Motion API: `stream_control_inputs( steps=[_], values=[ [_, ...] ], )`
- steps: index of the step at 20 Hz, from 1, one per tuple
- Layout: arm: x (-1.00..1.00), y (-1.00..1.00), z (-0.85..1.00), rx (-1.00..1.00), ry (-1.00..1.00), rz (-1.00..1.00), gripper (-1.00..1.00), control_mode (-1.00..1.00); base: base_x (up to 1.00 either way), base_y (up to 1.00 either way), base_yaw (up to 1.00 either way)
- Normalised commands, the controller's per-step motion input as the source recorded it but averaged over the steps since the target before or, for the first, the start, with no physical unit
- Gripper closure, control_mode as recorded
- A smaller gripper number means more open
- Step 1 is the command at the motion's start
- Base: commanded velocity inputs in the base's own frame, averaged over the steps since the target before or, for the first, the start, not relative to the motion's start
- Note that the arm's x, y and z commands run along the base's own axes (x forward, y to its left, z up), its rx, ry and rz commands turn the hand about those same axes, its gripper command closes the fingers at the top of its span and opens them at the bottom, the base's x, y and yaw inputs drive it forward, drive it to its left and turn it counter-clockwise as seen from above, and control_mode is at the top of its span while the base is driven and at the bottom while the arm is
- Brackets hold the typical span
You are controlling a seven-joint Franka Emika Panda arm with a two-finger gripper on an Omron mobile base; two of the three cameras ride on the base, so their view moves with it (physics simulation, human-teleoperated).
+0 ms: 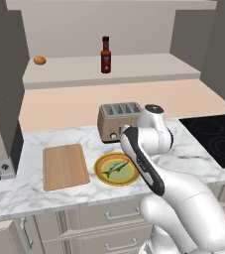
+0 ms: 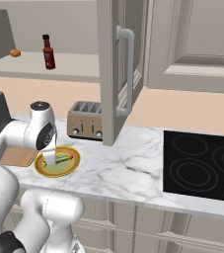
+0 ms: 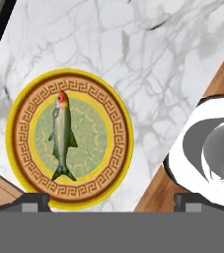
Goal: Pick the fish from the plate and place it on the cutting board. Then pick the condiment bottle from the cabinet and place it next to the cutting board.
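Note:
The fish lies grey-green in the middle of the yellow-rimmed plate on the marble counter. To the plate's left sits the wooden cutting board. In the hand view my gripper hovers above the plate, open and holding nothing, its fingertips spread wide. There the fish sits left of the gripper's midline, head up. The dark condiment bottle stands upright on the ledge of the cabinet, far behind the counter. From the right base view I see the plate and the bottle.
A metal toaster stands just behind the plate. A black cooktop takes up the counter's right end. A small orange round thing rests at the ledge's left. An open cabinet door hangs over the counter right of the toaster.

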Motion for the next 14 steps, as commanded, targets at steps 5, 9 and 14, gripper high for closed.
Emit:
stream_control_inputs(
  steps=[5, 9, 14],
  values=[
    [0.19, 0.0, -0.19, 0.0, 0.01, 0.0, -1.0, -1.0, 0.0, 0.0, 0.0],
    [0.18, 0.0, -0.17, 0.0, 0.02, 0.0, -1.0, -1.0, 0.0, 0.0, 0.0],
    [0.17, 0.0, -0.21, 0.0, 0.04, 0.0, -1.0, -1.0, 0.0, 0.0, 0.0]
  ],
)
